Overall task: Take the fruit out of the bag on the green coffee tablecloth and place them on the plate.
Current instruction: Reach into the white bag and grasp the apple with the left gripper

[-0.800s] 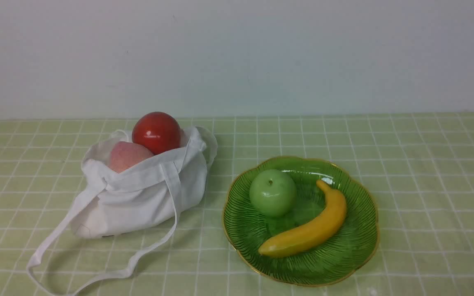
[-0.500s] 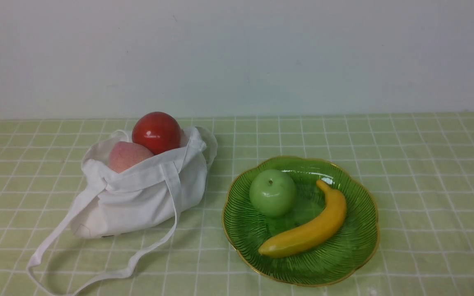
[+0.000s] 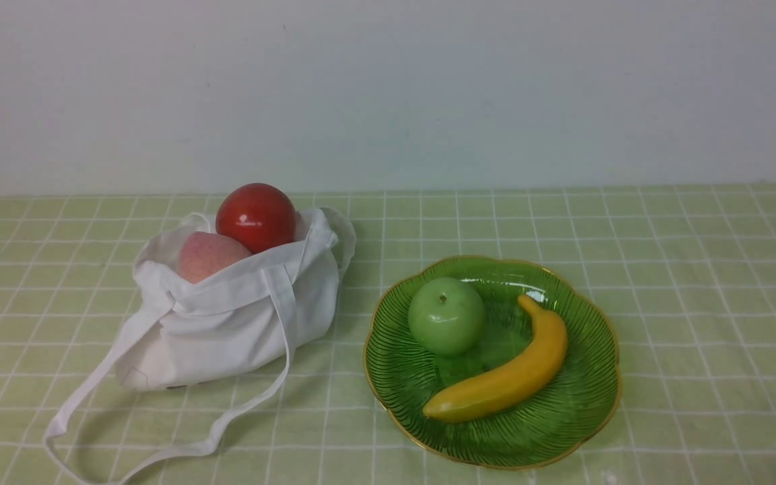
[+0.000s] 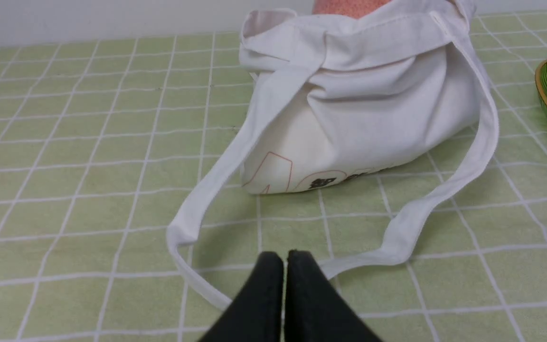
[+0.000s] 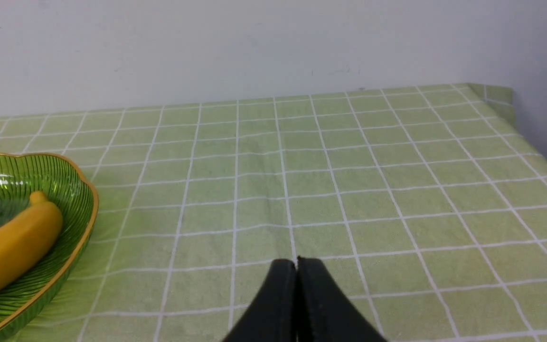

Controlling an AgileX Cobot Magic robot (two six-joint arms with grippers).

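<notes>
The white bag (image 3: 233, 316) sits on the green checked tablecloth (image 3: 698, 283) at the left, mouth open upward. A glossy red fruit (image 3: 256, 217) and a pale pink fruit (image 3: 209, 255) rest in its mouth. The green glass plate (image 3: 580, 404) lies to its right. Neither gripper shows in the front view. In the left wrist view my left gripper (image 4: 285, 256) is shut and empty, just short of the bag's strap (image 4: 397, 247), with the bag (image 4: 363, 109) beyond. In the right wrist view my right gripper (image 5: 296, 264) is shut and empty over bare cloth, right of the plate (image 5: 76, 223).
A green apple (image 3: 446, 315) and a yellow banana (image 3: 506, 377) lie on the plate; the banana also shows in the right wrist view (image 5: 12, 244). The bag's long straps (image 3: 91, 404) trail toward the front edge. A pale wall stands behind the table.
</notes>
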